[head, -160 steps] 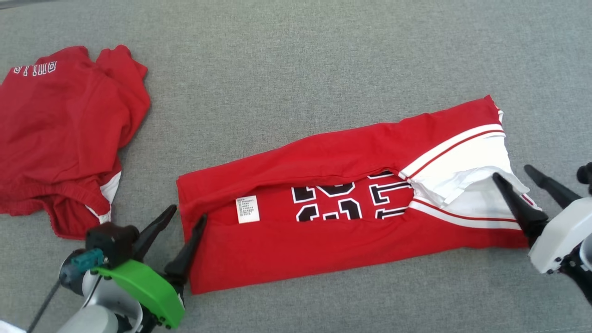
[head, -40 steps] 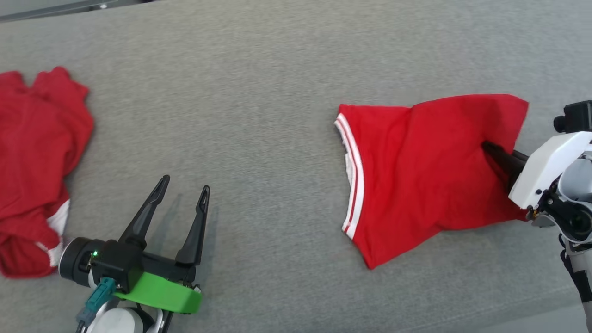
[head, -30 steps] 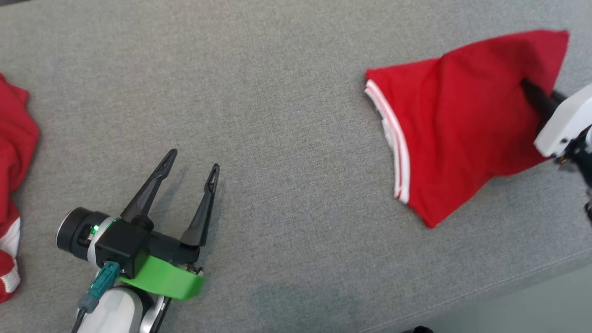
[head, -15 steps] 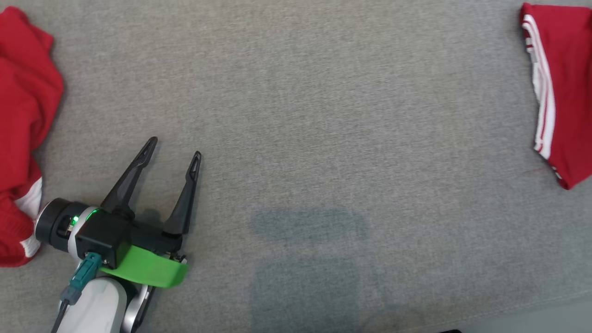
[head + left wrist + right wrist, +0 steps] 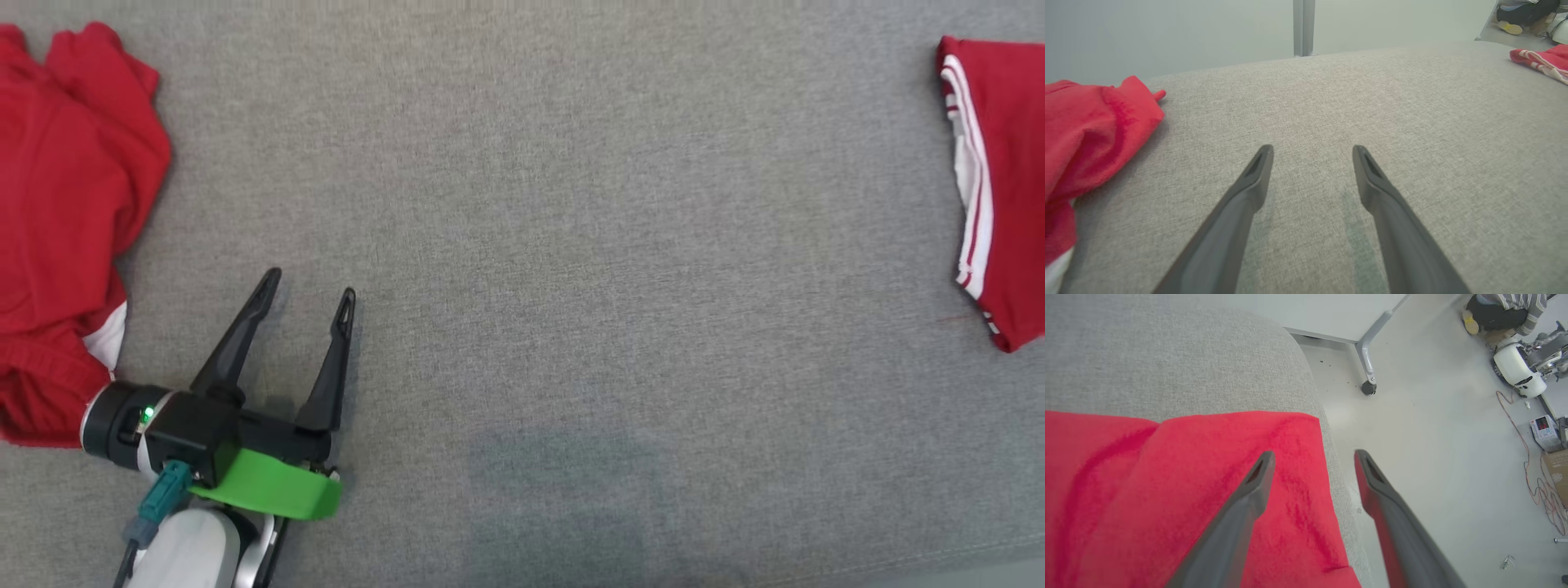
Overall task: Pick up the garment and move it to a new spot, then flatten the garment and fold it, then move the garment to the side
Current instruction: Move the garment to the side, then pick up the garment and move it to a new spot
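One folded red garment [image 5: 1008,188], white-striped, at right edge of tabletop [image 5: 571,245]. Right fingers [image 5: 1245,494] apart: one over garment corner, other past tabletop edge. Left fingers [image 5: 237,343] apart, well apart from garment.

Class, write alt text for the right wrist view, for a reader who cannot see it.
The right claw stands open, gripping nothing, just above a red garment that lies near the edge of a grey fabric-covered table. Past that edge is a pale floor with a wheeled metal leg.
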Motion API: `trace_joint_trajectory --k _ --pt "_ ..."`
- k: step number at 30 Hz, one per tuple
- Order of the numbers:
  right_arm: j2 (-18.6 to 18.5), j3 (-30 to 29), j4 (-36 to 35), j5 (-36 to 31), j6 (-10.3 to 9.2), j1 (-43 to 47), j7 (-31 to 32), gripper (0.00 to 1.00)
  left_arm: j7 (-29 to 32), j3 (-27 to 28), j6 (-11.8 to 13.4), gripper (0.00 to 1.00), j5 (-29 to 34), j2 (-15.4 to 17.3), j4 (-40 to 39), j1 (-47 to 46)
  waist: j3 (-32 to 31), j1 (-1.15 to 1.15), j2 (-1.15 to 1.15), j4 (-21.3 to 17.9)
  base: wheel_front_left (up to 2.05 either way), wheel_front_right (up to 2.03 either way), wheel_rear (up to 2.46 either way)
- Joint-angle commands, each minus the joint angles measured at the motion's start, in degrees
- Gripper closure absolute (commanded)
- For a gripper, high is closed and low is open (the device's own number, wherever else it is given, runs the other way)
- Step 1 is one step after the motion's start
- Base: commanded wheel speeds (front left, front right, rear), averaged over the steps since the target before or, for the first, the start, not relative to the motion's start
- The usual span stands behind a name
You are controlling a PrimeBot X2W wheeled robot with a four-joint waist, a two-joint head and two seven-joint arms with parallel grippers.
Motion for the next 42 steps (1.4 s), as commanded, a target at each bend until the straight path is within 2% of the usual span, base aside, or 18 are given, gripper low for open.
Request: trace_joint_trajectory --k 1,8,12,17,22,27,32,42 --pt "-0.5 0.7 -1.0 -1.1 -0.02 1.6 -1.7 0.00 -0.3 0.1 0.3 0.00 -0.3 -0.2 0.4 1.0 -3.9 0.00 0.36 -1.0 0.00 0.00 0.00" --pt "2.6 1.4 -10.2 0.0 -0.03 8.2 -13.9 0.00 -0.7 0.4 1.1 0.00 -2.2 -3.1 3.5 4.0 -12.8 0.00 0.36 0.4 0.00 0.00 0.00" --pt "6.7 0.8 -18.4 2.4 -0.03 15.9 -19.6 0.00 -0.7 1.3 1.7 0.00 -3.1 -4.3 5.2 5.1 -16.8 0.00 0.36 2.9 0.00 0.00 0.00" --pt "15.2 -3.2 -29.4 0.9 -0.03 28.7 -26.2 0.00 -0.7 3.3 2.3 0.00 -3.4 -4.4 7.2 6.0 -20.0 0.00 0.36 6.1 0.00 0.00 0.00" --pt "24.8 -2.0 -35.2 -3.4 -0.03 39.3 -30.4 0.00 -0.7 5.7 1.7 0.00 -2.7 -3.1 8.8 8.0 -22.7 0.00 0.36 7.0 0.00 0.00 0.00" --pt "29.7 1.7 -32.8 -5.1 -0.03 45.6 -33.6 0.00 -0.7 8.8 1.8 0.00 -2.6 -3.1 10.2 11.2 -25.8 0.00 0.36 7.2 0.00 0.00 0.00" --pt "31.6 3.7 -27.4 -6.0 -0.04 49.0 -35.0 0.00 -0.7 11.0 1.3 0.00 -2.4 -4.4 11.0 13.9 -27.9 0.00 0.36 8.2 0.00 0.00 0.00" --pt "33.7 4.0 -26.1 -6.3 -0.04 49.4 -35.0 0.00 -0.7 12.3 -0.2 0.00 -1.0 -6.5 12.4 14.1 -29.2 0.00 0.36 8.5 0.00 0.00 0.00"
